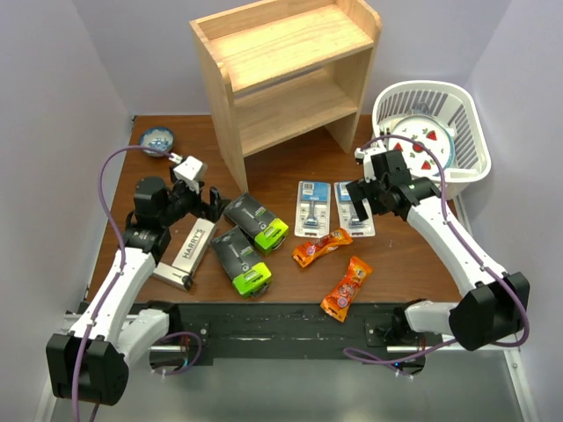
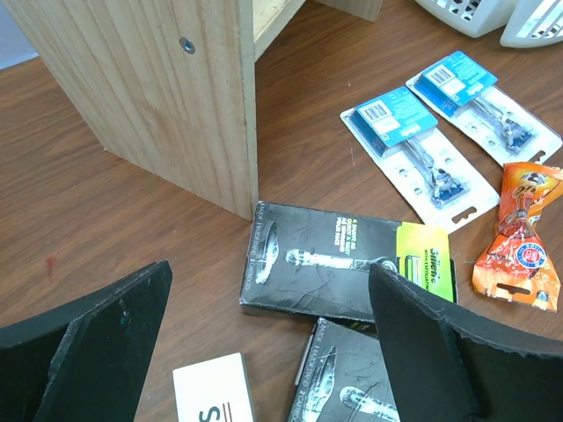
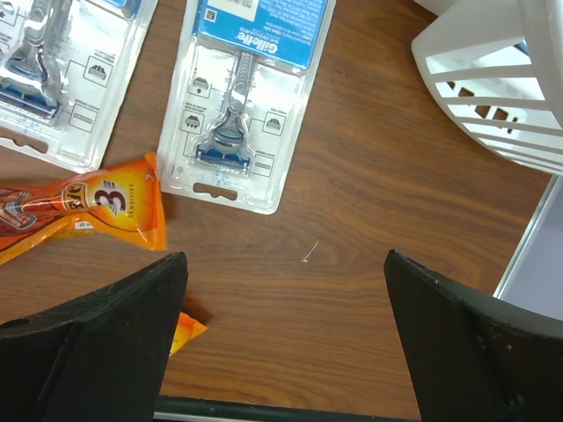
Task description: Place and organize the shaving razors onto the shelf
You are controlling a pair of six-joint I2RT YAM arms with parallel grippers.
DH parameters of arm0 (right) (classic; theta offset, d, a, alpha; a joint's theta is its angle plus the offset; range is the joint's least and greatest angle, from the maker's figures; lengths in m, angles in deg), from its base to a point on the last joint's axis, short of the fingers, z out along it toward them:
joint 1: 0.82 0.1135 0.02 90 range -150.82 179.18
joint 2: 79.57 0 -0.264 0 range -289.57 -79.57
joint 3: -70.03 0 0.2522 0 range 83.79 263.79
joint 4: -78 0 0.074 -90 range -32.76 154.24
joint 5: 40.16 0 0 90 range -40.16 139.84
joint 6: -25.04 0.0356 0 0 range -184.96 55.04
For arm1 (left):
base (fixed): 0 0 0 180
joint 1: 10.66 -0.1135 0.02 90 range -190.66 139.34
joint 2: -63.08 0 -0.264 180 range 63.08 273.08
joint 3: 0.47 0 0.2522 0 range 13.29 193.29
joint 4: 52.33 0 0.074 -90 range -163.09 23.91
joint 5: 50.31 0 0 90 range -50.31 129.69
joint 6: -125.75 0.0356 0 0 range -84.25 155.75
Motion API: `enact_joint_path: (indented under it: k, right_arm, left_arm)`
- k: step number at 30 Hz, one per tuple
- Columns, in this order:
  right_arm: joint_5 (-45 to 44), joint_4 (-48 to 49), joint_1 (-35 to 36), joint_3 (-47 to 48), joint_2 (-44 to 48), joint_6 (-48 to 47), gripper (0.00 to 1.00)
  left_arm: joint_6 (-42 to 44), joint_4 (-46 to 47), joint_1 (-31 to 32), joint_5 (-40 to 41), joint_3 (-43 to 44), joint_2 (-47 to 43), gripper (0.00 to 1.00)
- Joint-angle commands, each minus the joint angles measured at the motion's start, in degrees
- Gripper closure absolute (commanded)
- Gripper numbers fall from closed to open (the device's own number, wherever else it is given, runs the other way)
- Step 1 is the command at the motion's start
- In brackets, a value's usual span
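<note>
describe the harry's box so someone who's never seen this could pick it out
Start at the wooden shelf at the back of the table and come toward the near left. There the HARRY'S box lies just left of a black box with a lime-green end. It is long, narrow and pale, with its name printed lengthwise.

The shelf (image 1: 290, 44) is showing pale natural wood grain, and the table (image 1: 281, 180) is looking dark reddish-brown. The blister cards (image 1: 311, 209) (image 1: 354, 209) are rocking clear plastic with blue headers. The black boxes (image 1: 255, 221) (image 1: 241, 262) are flashing lime-green ends, the HARRY'S box (image 1: 187, 251) is looking light grey with dark lettering, the snack packets (image 1: 321, 246) (image 1: 347, 287) are glowing glossy orange, and the slatted basket (image 1: 466, 114) is looking plain white.
</note>
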Motion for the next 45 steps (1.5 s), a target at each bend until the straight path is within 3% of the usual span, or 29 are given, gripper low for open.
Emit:
enact_joint_path:
  k: [1,4,9,14,20,24,33,36,45]
  right_arm:
    - [4.42,0.06,-0.11,3.51,1.38,-3.65,0.01]
    - [8.9,-1.87,-0.02,6.59,0.24,-7.44,0.02]
    - [11.64,-1.27,-0.54,14.92,-3.01,-5.7,0.03]
    - [14.98,1.02,-2.83,24.95,-9.5,-2.0,0.05]
    - [16.56,20.43,-6.87,21.81,-9.43,2.92,0.05]
    - [16.37,27.28,-9.68,23.11,-13.38,4.67,0.05]
    - [25.96,41.96,-15.31,27.25,-25.68,8.19,0.06]
    - [28.07,43.74,-15.84,30.57,-30.25,9.42,0.07]
    - [34.58,46.19,-15.93,41.48,-41.15,10.48,0.1]
  left_arm:
    - [0.68,0.24,0.47,-0.88,2.04,-1.42,0.0]
    - [2.61,-0.46,0.47,1.05,2.21,-1.77,0.03]
    - [8.24,-0.56,0.47,-1.13,3.27,-4.14,0.08]
    - [5.53,7.95,0.47,-4.39,4.23,-6.6,0.12]
    - [-1.5,18.14,0.55,-7.28,5.91,-5.03,0.2]
    - [-1.52,20.37,1.78,-9.93,8.88,-1.08,0.26]
    - [7.18,19.48,2.84,-3.43,15.13,8.77,0.25]
    - [6.66,20.28,3.54,0.94,17.15,12.55,0.23]
    - [7.71,24.06,3.98,3.69,21.99,21.42,0.36]
